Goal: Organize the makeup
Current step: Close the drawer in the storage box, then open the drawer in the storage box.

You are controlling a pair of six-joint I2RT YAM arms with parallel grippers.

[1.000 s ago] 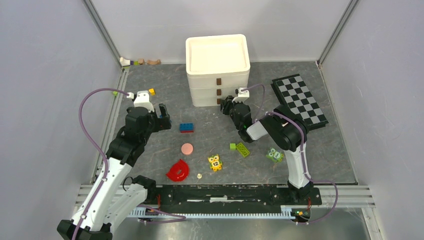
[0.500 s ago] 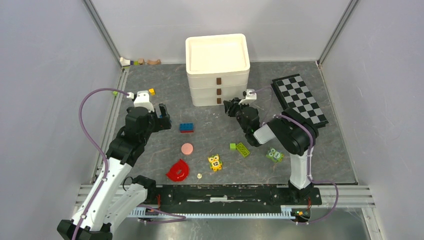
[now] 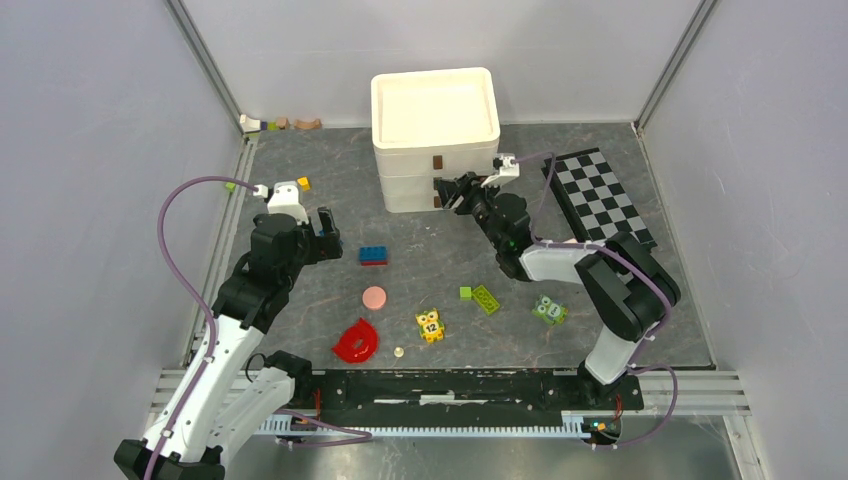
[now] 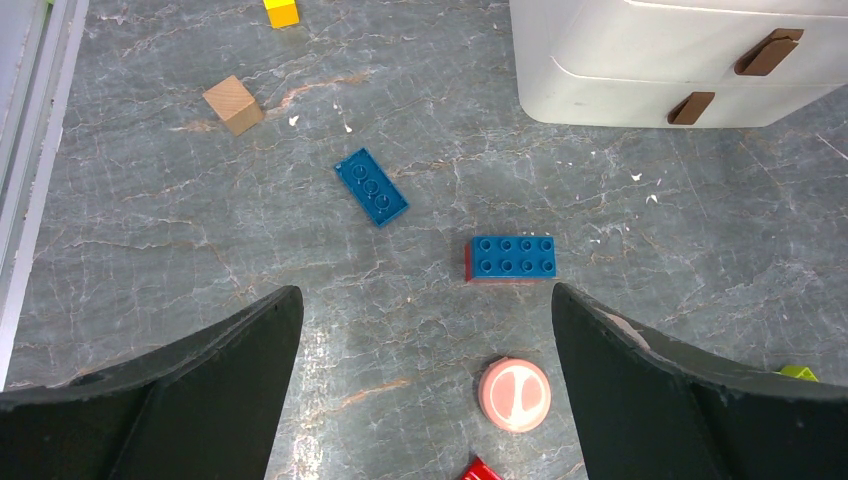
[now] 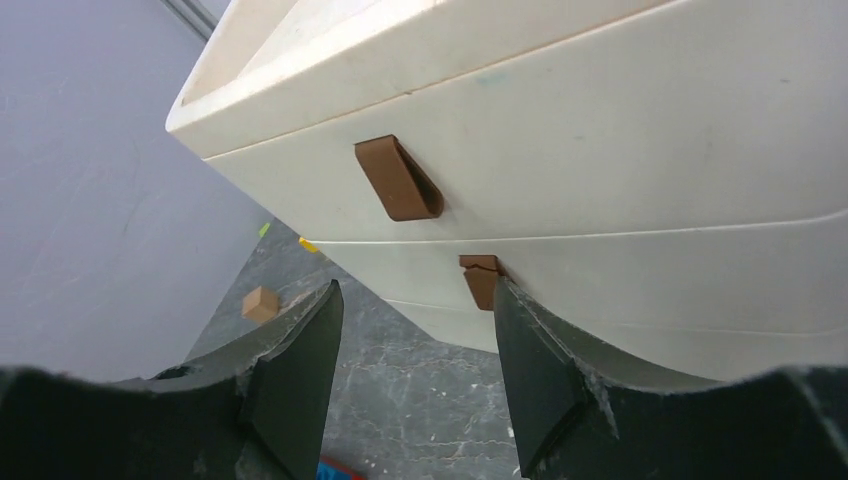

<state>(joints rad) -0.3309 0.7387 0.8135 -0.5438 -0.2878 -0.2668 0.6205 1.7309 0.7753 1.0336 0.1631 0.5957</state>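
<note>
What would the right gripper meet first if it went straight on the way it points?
Most likely the front of the white drawer unit. The right gripper, jaws open, faces the drawer below the top one, just beside its brown tab handle. Nothing lies between them, though how far off it is cannot be judged.

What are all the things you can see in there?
drawer unit: one, white with brown handles, far middle
checkerboard: one, black and pale, far right
blue brick: one, blue on red, left of centre
flat blue plate: one, blue, near the blue brick
pink disc: one, pink, centre
red half-ring: one, red, near edge
owl blocks: two, yellow and green, near side
green bricks: two, green, centre
wooden cube: one, tan, left side
yellow cube: one, yellow, far left
corner bits: several, too small to tell, far left corner
left gripper: one, black, open over the floor
right gripper: one, black, open at the drawer handles
</note>
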